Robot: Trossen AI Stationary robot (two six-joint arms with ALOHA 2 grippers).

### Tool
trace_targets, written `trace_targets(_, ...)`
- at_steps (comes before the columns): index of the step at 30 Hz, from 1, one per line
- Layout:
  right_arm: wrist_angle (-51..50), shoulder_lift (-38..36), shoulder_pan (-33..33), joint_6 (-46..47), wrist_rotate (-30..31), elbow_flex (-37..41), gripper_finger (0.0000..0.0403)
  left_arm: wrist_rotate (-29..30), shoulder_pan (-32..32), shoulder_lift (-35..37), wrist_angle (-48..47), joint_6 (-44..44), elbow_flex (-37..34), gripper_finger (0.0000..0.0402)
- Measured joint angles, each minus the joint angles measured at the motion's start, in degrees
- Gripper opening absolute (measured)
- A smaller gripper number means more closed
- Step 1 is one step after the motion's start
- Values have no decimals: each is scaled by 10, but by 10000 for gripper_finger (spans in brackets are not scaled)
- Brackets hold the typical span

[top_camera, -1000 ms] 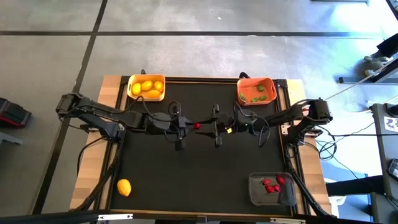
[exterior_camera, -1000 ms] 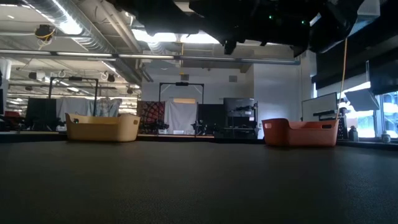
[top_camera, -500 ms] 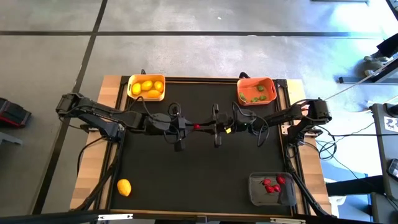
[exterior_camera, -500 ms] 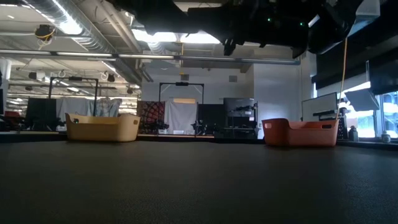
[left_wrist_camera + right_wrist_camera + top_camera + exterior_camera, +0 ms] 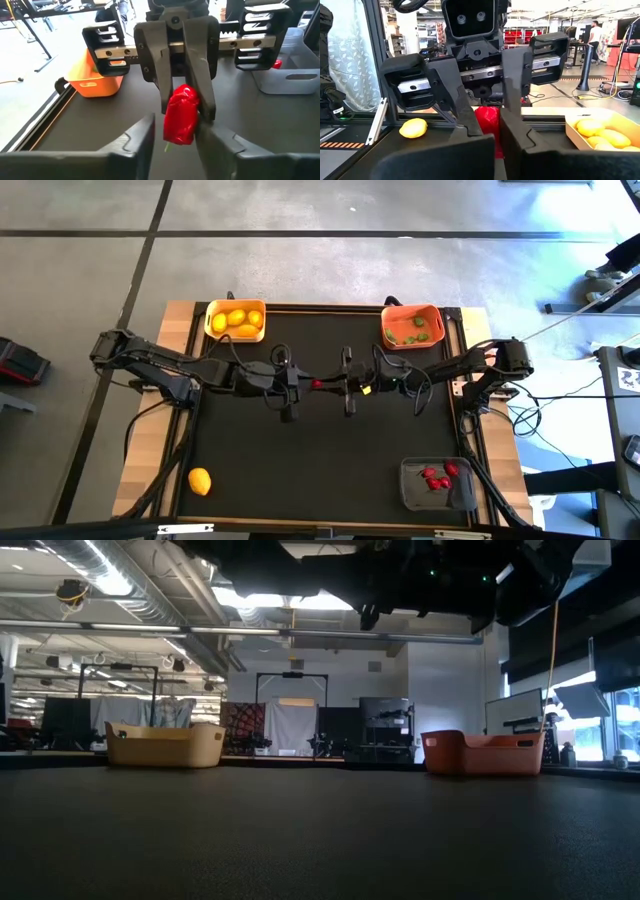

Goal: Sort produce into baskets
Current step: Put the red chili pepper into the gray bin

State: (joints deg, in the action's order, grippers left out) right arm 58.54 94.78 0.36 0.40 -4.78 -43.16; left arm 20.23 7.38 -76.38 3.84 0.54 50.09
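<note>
- The two arms meet above the middle of the black table [image 5: 320, 450], gripper to gripper, with a red piece [image 5: 317, 383] between them
- The right gripper [image 5: 337, 384] is clenched on the red piece; the left wrist view shows its two fingers [image 5: 202, 95] pinching the piece [image 5: 181, 115] from both sides
- The left gripper [image 5: 298, 384] faces it from the other side; its fingers [image 5: 142, 142] stand apart on either side of the red piece, and it cannot be told whether they touch it
- In the right wrist view the red piece [image 5: 487, 120] shows between the right gripper's own fingers [image 5: 470, 125], with the left gripper [image 5: 485, 107] straight ahead
- The red piece is off the table, in the air between the grippers
- The yellow bin [image 5: 212, 328] sits at the far left corner of the table with several yellow ovals [image 5: 240, 320] in it
- The orange bin [image 5: 388, 315] sits at the far right corner with green pieces [image 5: 418, 335] inside
- The grey bin [image 5: 412, 492] is at the near right corner and holds a few red pieces [image 5: 436, 476]
- One lemon [image 5: 200, 480] lies alone on the table at the near left, well apart from all bins
- In the low view the yellow bin [image 5: 165, 746] and the orange bin [image 5: 483, 754] stand at the far edge, and the arms hang dark overhead
- A person [image 5: 593, 37] stands far back in the room in the right wrist view
</note>
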Motion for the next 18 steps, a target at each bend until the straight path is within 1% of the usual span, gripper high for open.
trace_targets(5,-13,0,1,-17,-3,0,4,2,0,0,-5,3,0,177)
trace_targets(9,-64,-16,1,-41,-8,0,5,2,8,3,-39,12,4,192)
trace_targets(13,-155,-58,1,-54,-8,0,5,2,15,13,-85,7,6,193)
trace_targets(16,-246,-98,1,-53,-9,0,5,1,19,28,-114,-5,6,194)
trace_targets(18,-326,-129,1,-46,-8,1,5,1,21,40,-129,-16,6,194)
